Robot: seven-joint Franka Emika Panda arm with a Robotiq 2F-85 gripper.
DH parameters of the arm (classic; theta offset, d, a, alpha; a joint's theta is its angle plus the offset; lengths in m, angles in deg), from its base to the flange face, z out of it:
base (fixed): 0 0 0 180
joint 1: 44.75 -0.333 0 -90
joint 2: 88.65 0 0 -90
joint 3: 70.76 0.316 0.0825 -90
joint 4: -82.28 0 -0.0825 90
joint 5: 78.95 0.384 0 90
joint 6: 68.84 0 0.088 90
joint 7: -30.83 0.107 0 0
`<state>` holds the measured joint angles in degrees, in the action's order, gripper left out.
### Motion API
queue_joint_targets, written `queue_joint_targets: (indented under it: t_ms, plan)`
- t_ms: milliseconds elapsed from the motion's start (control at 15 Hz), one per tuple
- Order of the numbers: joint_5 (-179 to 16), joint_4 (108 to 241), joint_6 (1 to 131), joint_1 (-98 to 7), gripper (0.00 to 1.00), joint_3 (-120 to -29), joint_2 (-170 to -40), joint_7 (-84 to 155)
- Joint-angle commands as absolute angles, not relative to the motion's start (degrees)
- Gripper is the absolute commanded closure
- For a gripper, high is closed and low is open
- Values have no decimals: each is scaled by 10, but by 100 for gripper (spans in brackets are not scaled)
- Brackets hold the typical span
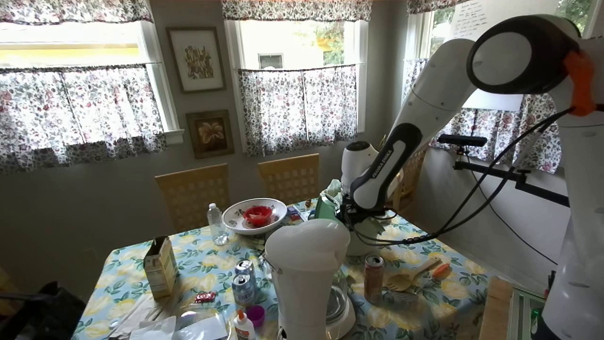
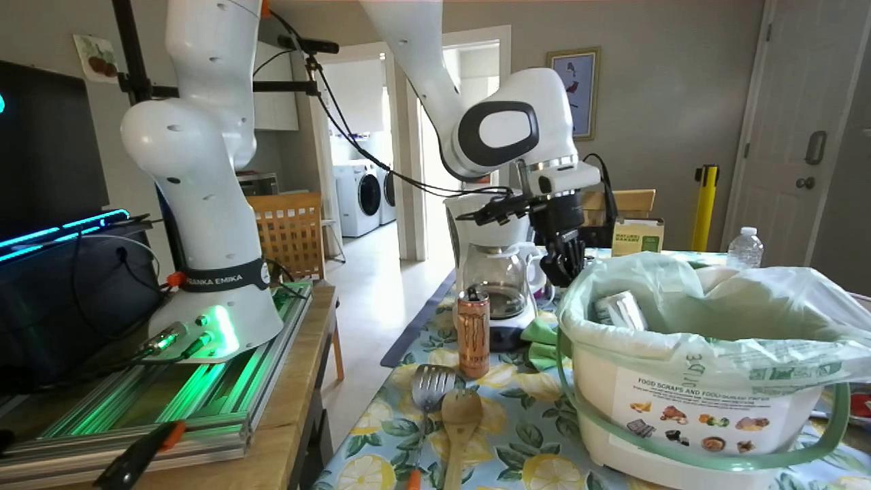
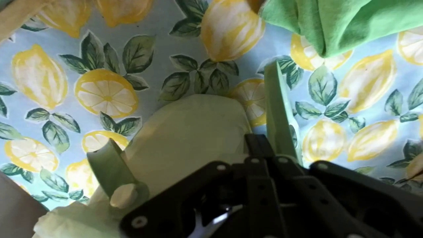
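Your hand is together, nothing visible between its tips, just beside a green strip of the food-scraps bin on the surface. Move lightly there, I'd say, clear of the loose liner bag.

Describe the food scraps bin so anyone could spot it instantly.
In an exterior view, find the lemon-print tablecloth, then the coffee maker on it. Right of that, nearer the camera, stands a white bin lined with a pale green bag. Its green handle and food-scraps label set it apart from the coffee maker and orange can.
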<state>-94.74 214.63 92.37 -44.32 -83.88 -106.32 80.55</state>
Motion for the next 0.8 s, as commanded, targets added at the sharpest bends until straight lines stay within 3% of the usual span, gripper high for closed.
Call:
queue_joint_targets:
  t_ms: [0, 733]
  plan:
    - [-938, 2123, 955, -477, 100, -866, -1101, 830]
    - [-844, 2114, 1012, -489, 100, -864, -1122, 820]
